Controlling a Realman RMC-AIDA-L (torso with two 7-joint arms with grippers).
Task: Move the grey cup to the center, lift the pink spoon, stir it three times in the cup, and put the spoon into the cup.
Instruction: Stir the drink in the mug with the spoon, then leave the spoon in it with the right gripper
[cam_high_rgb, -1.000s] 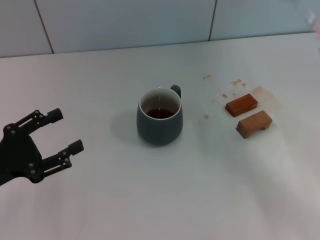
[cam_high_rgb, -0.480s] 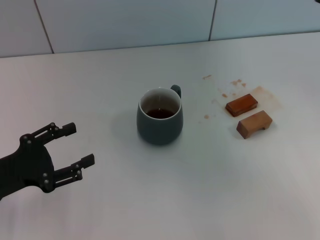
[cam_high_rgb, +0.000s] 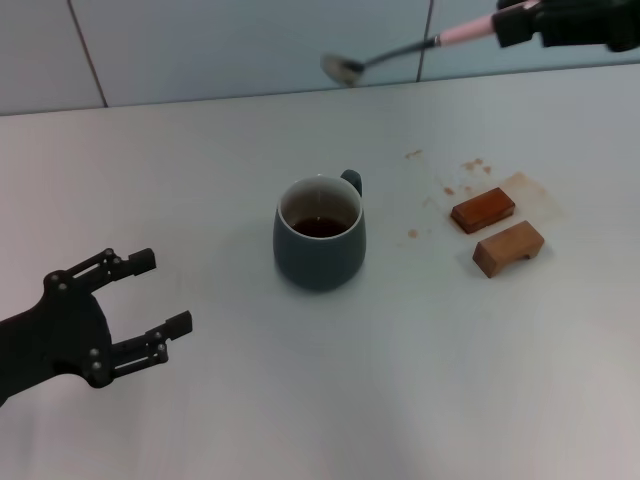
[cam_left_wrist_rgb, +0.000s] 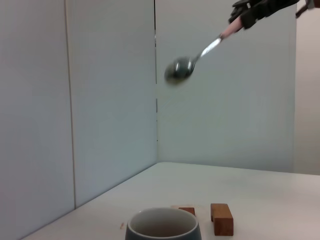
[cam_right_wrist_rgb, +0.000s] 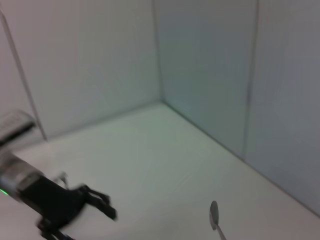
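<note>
Up near the far right corner of the tabletop, the right gripper has its dark fingers pinched on the pale pink handle of the pink spoon, holding it in the air. The slim silver neck runs from the handle toward the left, and the rounded metal bowl hangs above the far edge, well clear of the surface. In the left wrist view the spoon's bowl shows high above the grey cup.

At the near left corner, the left gripper hovers with its black, jointed fingers spread apart and nothing between them, well apart from the cup.

That cup is a stout, dark blue-grey ceramic mug standing upright at about the middle of the tabletop, its loop handle turned toward the far right. Its pale inside holds a shallow pool of dark brown liquid.

Toward the right edge lie two brown blocks, one reddish and glossy, the other lighter with a notch underneath, just beside each other. Brown spots and smears mark the smooth white surface around them. Pale panelled walls with thin dark seams rise behind the far edge.
</note>
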